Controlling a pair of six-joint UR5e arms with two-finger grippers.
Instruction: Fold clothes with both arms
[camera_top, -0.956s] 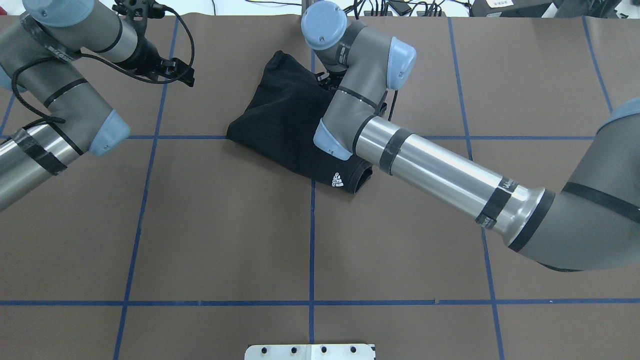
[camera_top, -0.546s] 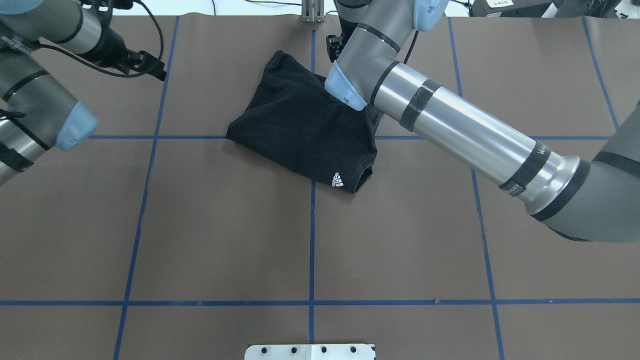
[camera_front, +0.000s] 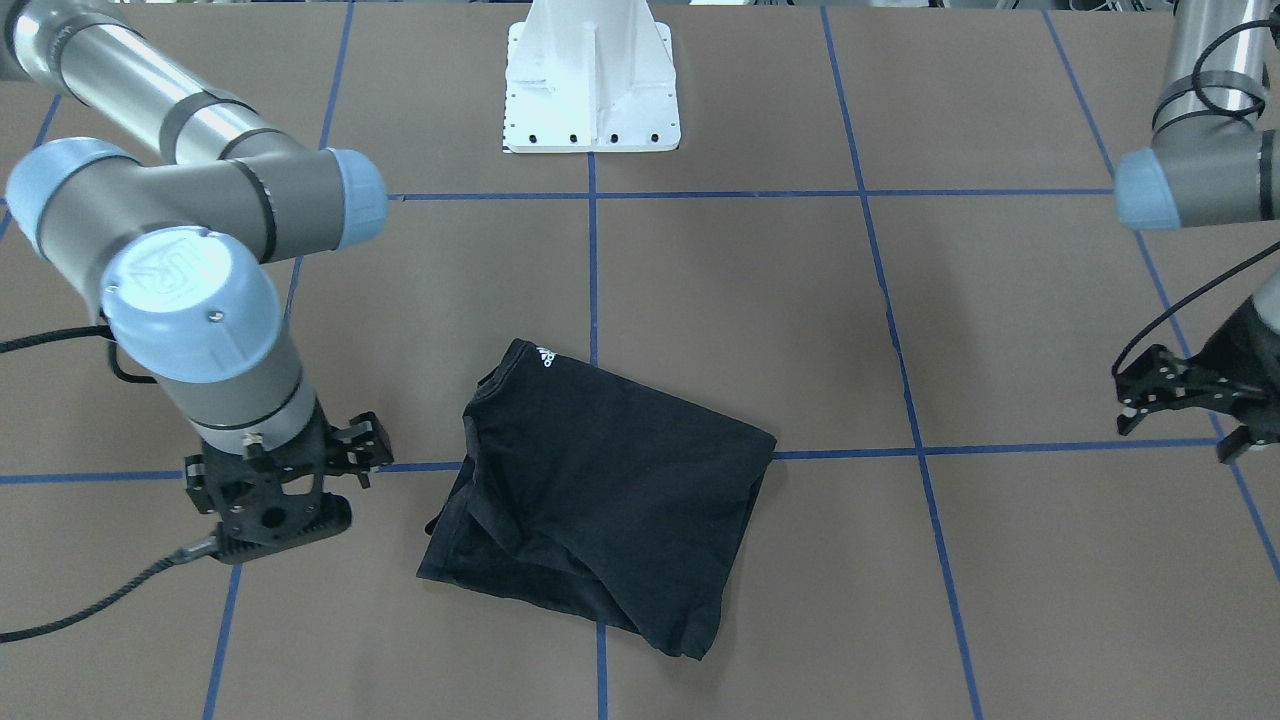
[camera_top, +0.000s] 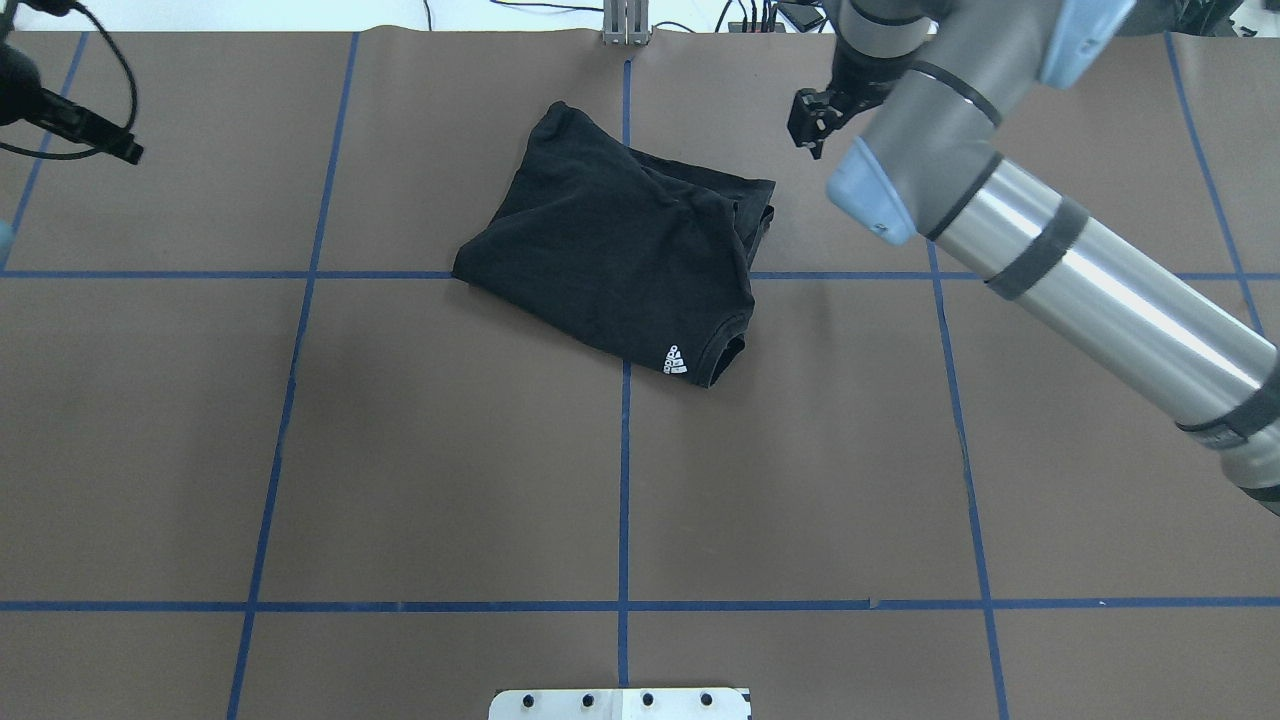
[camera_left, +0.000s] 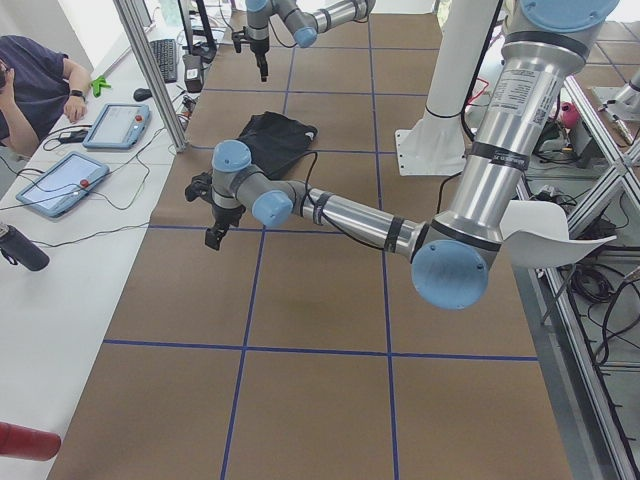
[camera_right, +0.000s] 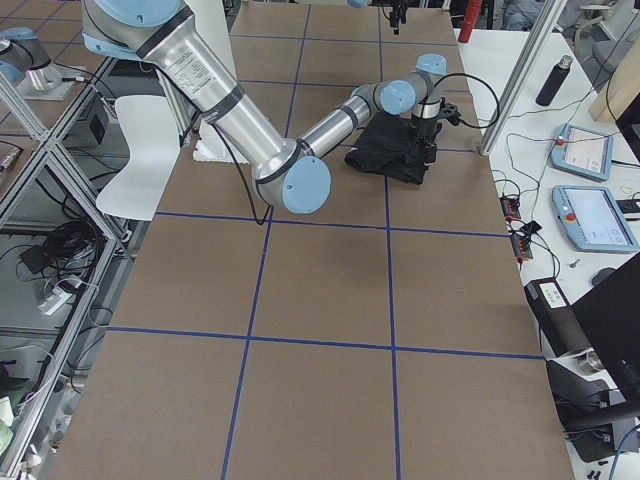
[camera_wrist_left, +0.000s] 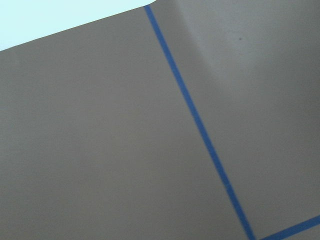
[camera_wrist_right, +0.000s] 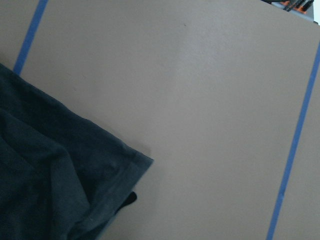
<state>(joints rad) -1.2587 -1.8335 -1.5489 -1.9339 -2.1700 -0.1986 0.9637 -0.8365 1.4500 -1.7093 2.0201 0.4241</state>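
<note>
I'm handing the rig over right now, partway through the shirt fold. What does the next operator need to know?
Left gripper: empty, looks open, above the bare table, well off to the shirt's side.
Right gripper: empty, looks open, near the shirt's far right corner, not touching it.
Shirt: folded into a compact bundle across the centre tape line, collar logo at the near corner.
Done: the main folds.
Left: perhaps tidy the uneven layers at the right edge; otherwise it looks finished.

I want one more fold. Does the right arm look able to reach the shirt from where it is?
Probably yes: the right claw hangs just beside the shirt, with only bare table between them.
</note>
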